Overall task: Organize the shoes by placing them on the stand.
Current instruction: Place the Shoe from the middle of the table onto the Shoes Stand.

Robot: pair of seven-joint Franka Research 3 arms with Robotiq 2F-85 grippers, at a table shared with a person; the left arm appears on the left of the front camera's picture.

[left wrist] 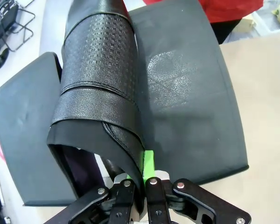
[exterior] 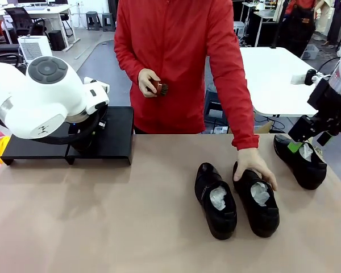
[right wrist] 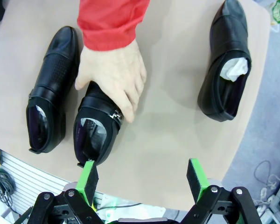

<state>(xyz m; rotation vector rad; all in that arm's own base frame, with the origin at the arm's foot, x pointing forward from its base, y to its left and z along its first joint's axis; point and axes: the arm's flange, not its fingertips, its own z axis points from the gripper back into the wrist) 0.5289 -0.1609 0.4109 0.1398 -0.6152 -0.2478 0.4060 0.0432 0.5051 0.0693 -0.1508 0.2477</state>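
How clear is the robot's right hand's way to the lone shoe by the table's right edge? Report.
Probably reachable, yes: the right hand is open nearby, the lone shoe lies apart, and the person's hand rests on another shoe.

Shoe (left wrist: 100, 84) in gripper (left wrist: 140, 171) above stand (left wrist: 186, 93)

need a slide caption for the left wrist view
The left tool pinches a black shoe by its rim, over the two-panel stand.
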